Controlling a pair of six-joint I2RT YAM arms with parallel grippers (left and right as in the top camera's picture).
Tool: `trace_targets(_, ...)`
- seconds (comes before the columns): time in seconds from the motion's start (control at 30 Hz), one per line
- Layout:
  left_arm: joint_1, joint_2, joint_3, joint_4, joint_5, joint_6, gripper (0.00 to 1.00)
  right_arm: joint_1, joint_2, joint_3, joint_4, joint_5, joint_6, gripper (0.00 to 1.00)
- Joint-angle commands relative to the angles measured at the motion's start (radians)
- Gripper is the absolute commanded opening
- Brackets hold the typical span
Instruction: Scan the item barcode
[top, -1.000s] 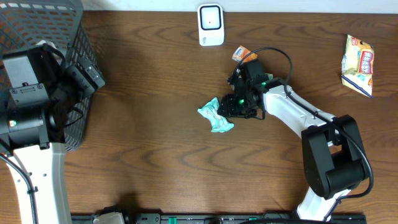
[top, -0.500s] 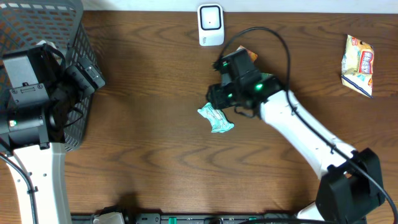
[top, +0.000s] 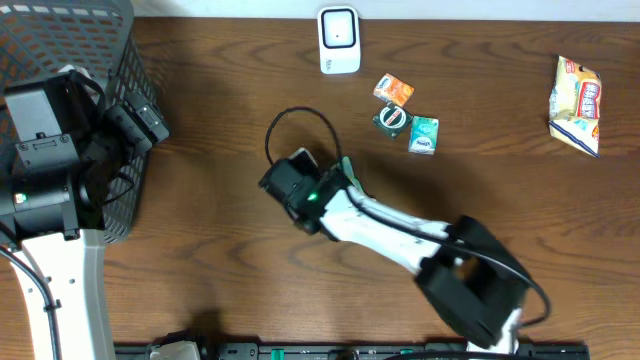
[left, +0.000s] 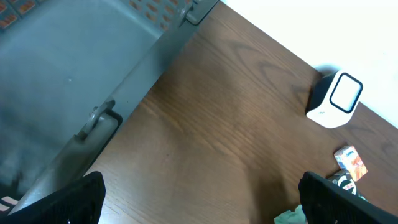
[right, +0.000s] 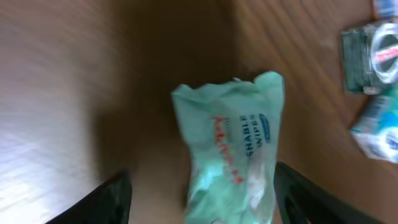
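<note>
A mint-green pack of wipes lies blurred on the table between my right gripper's open jaws. It lies close to the right finger, and a gap separates it from the left finger. In the overhead view my right gripper is over the middle of the table, and only a green sliver of the pack shows beside it. The white barcode scanner stands at the far edge, well away from the pack. My left gripper is wide open over bare wood beside the basket, and the pack's corner shows near its right finger.
A grey mesh basket fills the far left corner. Between the scanner and my right arm lie an orange box, a round dark green item and a small teal pack. A snack bag lies at the far right.
My right arm has swung left, away from the small items, to over the wipes pack, and its jaws have widened. The left arm has not moved.
</note>
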Motion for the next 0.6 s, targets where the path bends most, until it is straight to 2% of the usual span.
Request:
trace_targets(0.0, 0.005, 0.000, 0.001, -0.003, -0.010, 0.013, 0.98, 0.023, 0.057, -0.003, -0.004, 0.180, -0.003, 0.67)
trace_targets(0.1, 0.005, 0.000, 0.001, -0.003, -0.010, 0.013, 0.98, 0.024, 0.080, -0.003, -0.010, 0.175, -0.002, 0.62)
trace_targets(0.23, 0.005, 0.000, 0.001, -0.003, -0.010, 0.013, 0.98, 0.024, 0.086, -0.003, -0.007, 0.150, 0.001, 0.49)
trace_targets(0.57, 0.005, 0.000, 0.001, -0.003, -0.010, 0.013, 0.98, -0.013, 0.099, -0.008, 0.005, 0.110, 0.002, 0.44)
